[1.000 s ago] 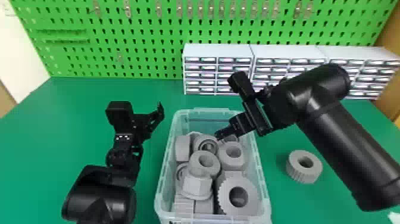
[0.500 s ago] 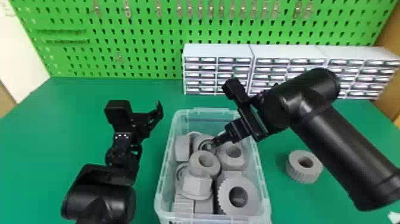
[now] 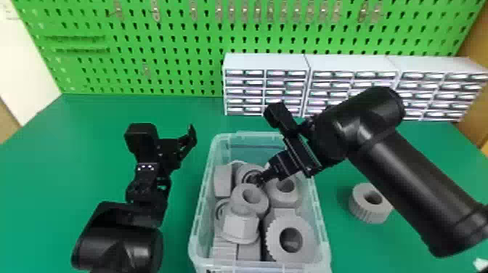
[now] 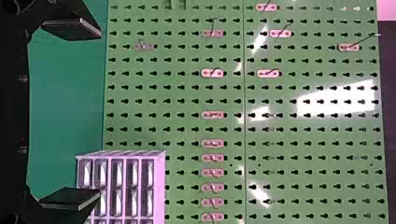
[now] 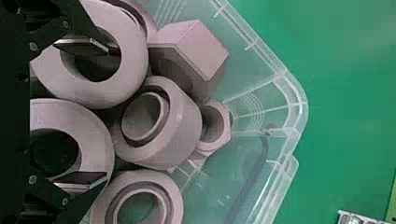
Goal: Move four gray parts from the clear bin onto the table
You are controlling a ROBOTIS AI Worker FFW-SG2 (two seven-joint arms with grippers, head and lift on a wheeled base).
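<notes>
The clear bin (image 3: 324, 232) holds several gray parts, among them a ribbed ring (image 3: 270, 236) at its near right. One ribbed gray part (image 3: 366, 214) lies on the table right of the bin. My right gripper (image 3: 258, 179) is inside the bin, over the parts near its middle. In the right wrist view my right gripper (image 5: 95, 112) is open, its fingers over two large rings (image 5: 133, 70), with a stepped ring (image 5: 187, 126) just beyond. Left of the bin, my left gripper (image 3: 187, 145) is parked above the table; in the left wrist view that gripper (image 4: 98, 114) is open and holds nothing.
White drawer cabinets (image 3: 265, 62) stand at the back in front of the green pegboard (image 3: 163, 43). The green table (image 3: 43, 174) spreads around the bin. The right forearm passes over the table's right side.
The right gripper has shifted left and lower into the bin, toward the viewer, over the parts. The left arm has stayed in place, and the part on the table has not moved.
</notes>
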